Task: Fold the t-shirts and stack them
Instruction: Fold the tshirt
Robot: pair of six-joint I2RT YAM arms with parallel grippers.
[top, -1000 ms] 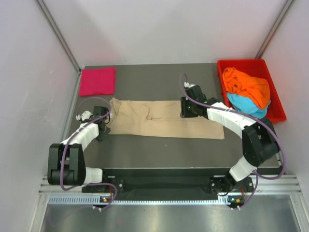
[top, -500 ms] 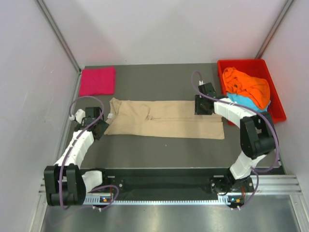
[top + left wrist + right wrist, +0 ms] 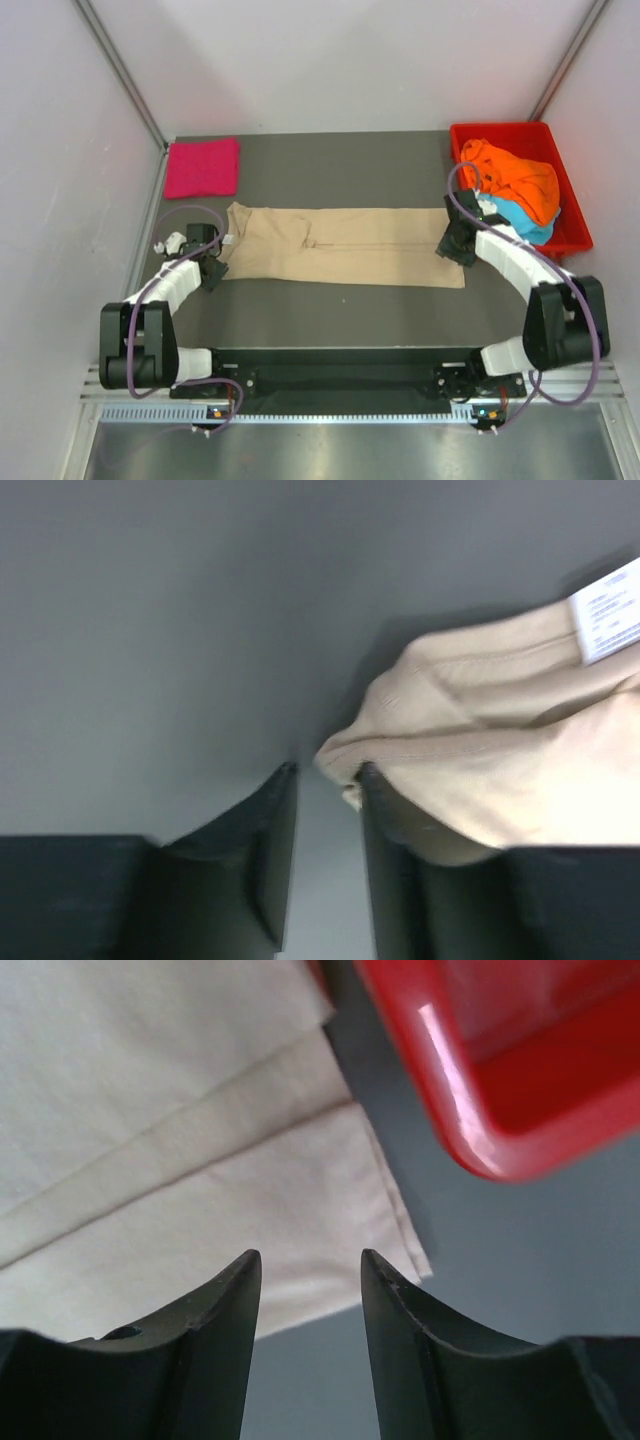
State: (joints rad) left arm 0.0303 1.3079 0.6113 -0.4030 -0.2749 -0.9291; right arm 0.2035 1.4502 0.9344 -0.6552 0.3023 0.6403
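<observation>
The beige t-shirt (image 3: 340, 247) lies folded into a long strip across the middle of the table, white neck label at its left end (image 3: 607, 614). My left gripper (image 3: 213, 268) is open at the strip's left end, its right finger against the cloth edge (image 3: 420, 780). My right gripper (image 3: 452, 243) is open and empty just above the strip's right end (image 3: 200, 1160). The magenta-pink t-shirt (image 3: 203, 167) lies folded at the back left. The orange t-shirt (image 3: 515, 178) and the light blue t-shirt (image 3: 512, 218) lie crumpled in the red tray.
The red plastic tray (image 3: 462, 140) stands at the back right; its corner (image 3: 480, 1090) is close to my right gripper. White walls enclose the table on three sides. Bare grey table (image 3: 330, 300) runs along the front of the strip.
My right gripper has moved right along the beige strip to its right end. My left arm swung out to the left and came back to the strip's left end.
</observation>
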